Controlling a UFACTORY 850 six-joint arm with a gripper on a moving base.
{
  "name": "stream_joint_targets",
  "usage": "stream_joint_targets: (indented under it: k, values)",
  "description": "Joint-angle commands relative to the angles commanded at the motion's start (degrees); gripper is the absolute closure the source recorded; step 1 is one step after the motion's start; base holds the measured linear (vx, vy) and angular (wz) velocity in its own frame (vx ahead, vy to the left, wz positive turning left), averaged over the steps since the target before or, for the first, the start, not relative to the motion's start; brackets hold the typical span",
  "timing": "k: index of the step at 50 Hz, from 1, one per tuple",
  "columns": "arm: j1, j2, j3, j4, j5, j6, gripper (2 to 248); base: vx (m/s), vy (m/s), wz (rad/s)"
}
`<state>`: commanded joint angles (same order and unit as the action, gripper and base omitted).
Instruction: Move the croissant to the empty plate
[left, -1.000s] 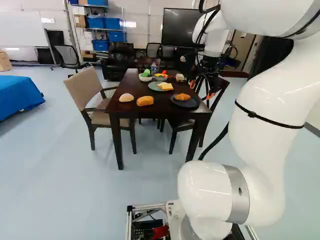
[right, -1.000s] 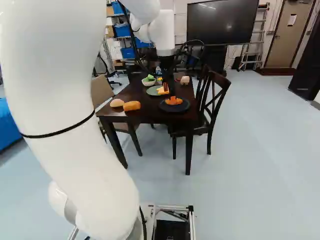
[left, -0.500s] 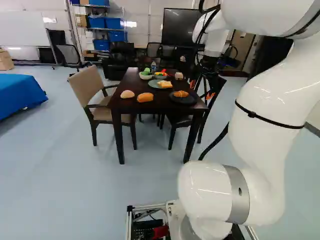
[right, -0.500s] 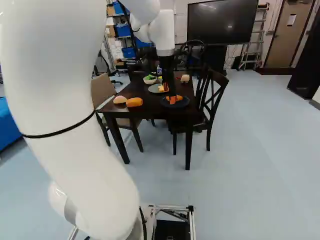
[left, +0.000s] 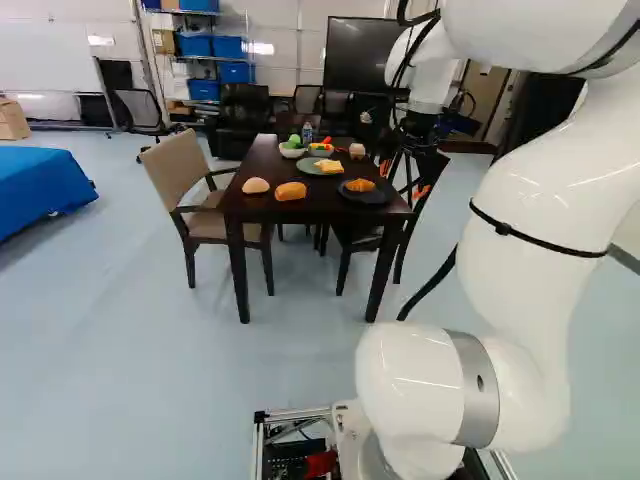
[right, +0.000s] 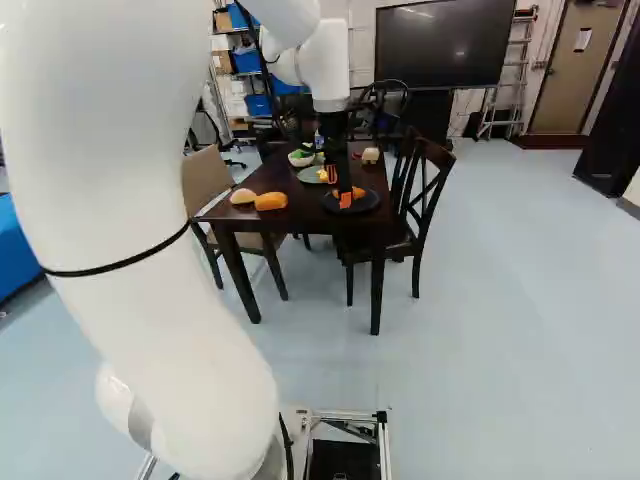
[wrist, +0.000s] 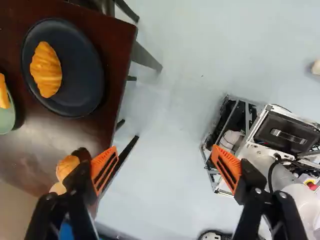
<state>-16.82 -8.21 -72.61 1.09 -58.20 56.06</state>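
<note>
Base (left: 300, 415), mobile, backing off from dark-wood tbl. (left: 322, 209); ridged croissant (wrist: 46, 70) lying on blk. plate (wrist: 82, 85), nr. R corner; gripper (left: 404, 178) hanging wide open, empty, over floor (wrist: 165, 110) off nr. edge.

Arm (left: 530, 330): glossy white, thick rounded segments and bulging joints. Silver-grey collar (left: 475, 390) at a lower joint, bearing a small dark oval mark. Narrow black strap (left: 540, 240) circles one segment, small black clip attached; black cable (left: 430, 285) alongside. End effector (left: 403, 180): black, two fingers of angular linkages with small round screws (wrist: 283, 194); pads (wrist: 104, 170) orange, crossed by dark slots. Base: silver metal frame (right: 345, 415), black panel (wrist: 270, 137) with grey handle (wrist: 289, 136), red button (wrist: 312, 186) ringed in yellow.
</note>
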Motion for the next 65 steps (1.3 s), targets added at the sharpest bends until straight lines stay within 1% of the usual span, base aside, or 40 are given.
stream_joint_targets:
  k: [42, 65]
  values:
    - [0.0, 0.0, 0.1, 0.0, 0.2, -0.1, 3, -0.003, 0.000, 0.000]
    - [0.5, 0.7, 1.9, 0.0, 3.0, -1.6, 3, 0.000, 0.000, 0.000]
